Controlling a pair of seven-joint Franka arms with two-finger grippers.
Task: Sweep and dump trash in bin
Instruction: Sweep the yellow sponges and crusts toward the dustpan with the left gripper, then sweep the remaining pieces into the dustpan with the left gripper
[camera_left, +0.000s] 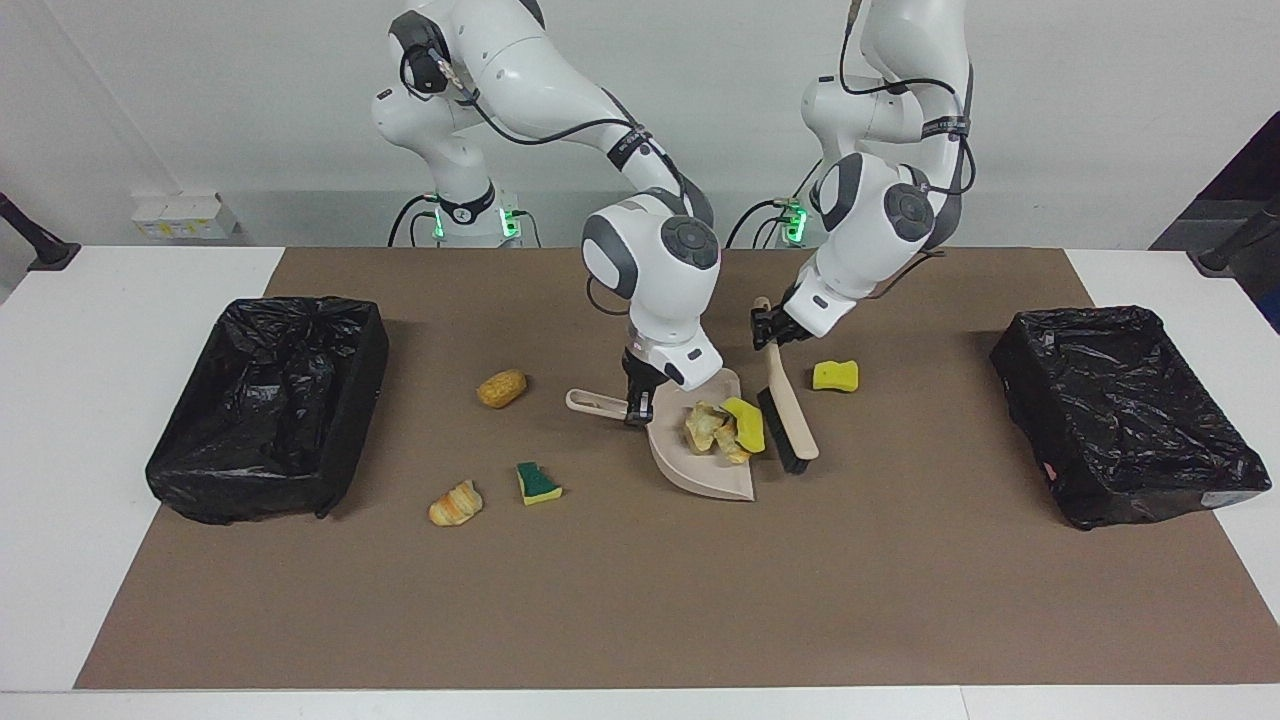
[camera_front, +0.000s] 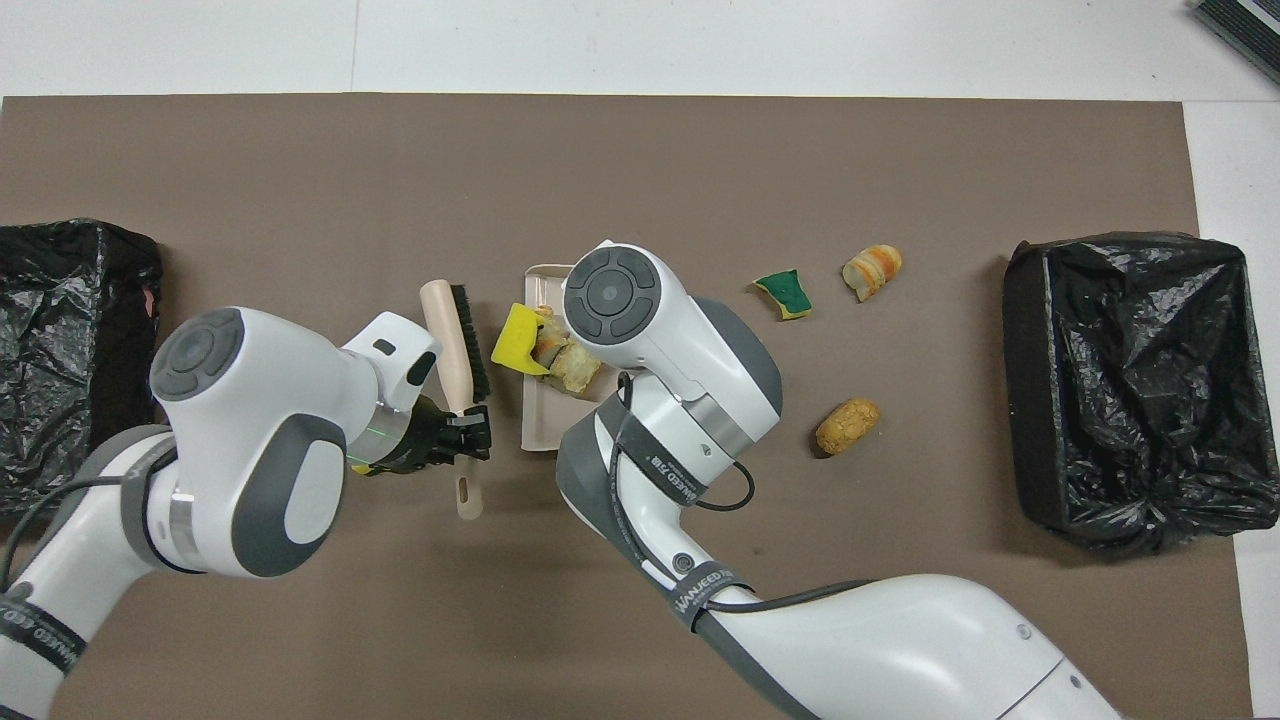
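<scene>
Trash is split between the pan and the mat. In the facing view, a beige plastic dustpan lies at mid-table holding two crumpled tan bread-like lumps and a yellow sponge chunk at its open edge. The right gripper pinches the dustpan's handle, pinning it to the brown mat. The left gripper is clamped on the handle of a beige hand brush with black bristles, whose bristles are just short of the pan's mouth toward the left arm's end. Another yellow sponge chunk lies just beside the brush on the mat, toward the left arm's end and unswept. Toward the right arm's end lie a tan-orange bread roll, a green-and-yellow sponge piece and a striped bread lump, the last two farther from the robots. A black-lined bin stands at that end, a second black-lined bin at the other.

In the overhead view, the brush lies alongside the dustpan, the yellow chunk straddling the rim. The left gripper grips low on the handle; the right gripper is hidden under its own wrist.

Judged from this, a good stroke keeps the bristles flat on the mat, pushes the chunk fully in, and holds the pan firmly pressed down so nothing slips beneath its lip.
</scene>
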